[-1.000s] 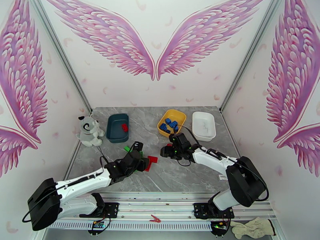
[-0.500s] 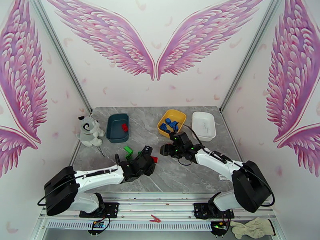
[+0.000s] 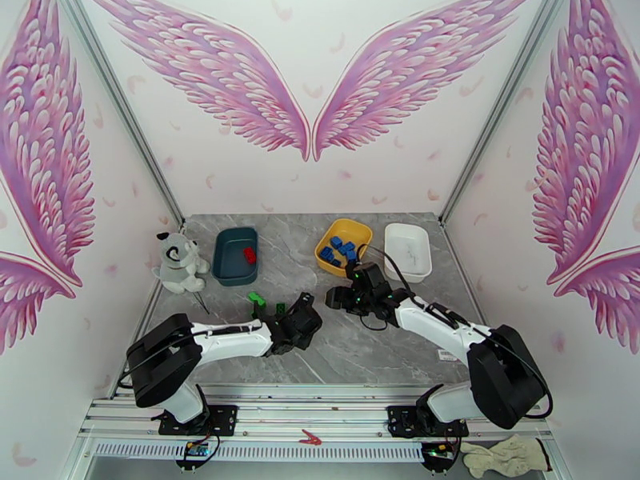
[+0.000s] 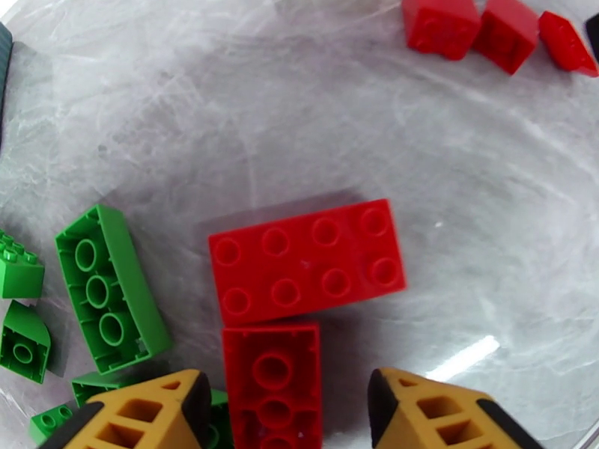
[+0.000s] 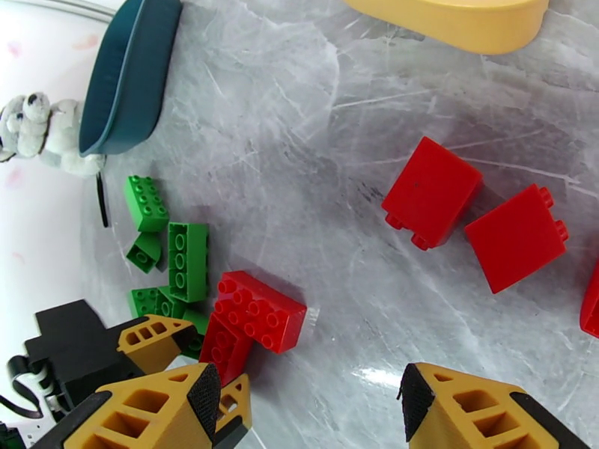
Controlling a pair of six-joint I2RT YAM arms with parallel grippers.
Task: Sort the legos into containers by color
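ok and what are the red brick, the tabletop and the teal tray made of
Red brick: looks like hard moulded plastic, smooth with a slight sheen; crisp studs.
Tabletop: grey marble pattern, glossy, it mirrors a light streak; stone or a printed laminate, can't tell.
Teal tray: probably plastic, smooth rounded rim, satin finish.

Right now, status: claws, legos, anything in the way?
Left claw open, straddling a red brick. Right claw open, nothing between. Second red brick butts against it; greens crowd alongside.
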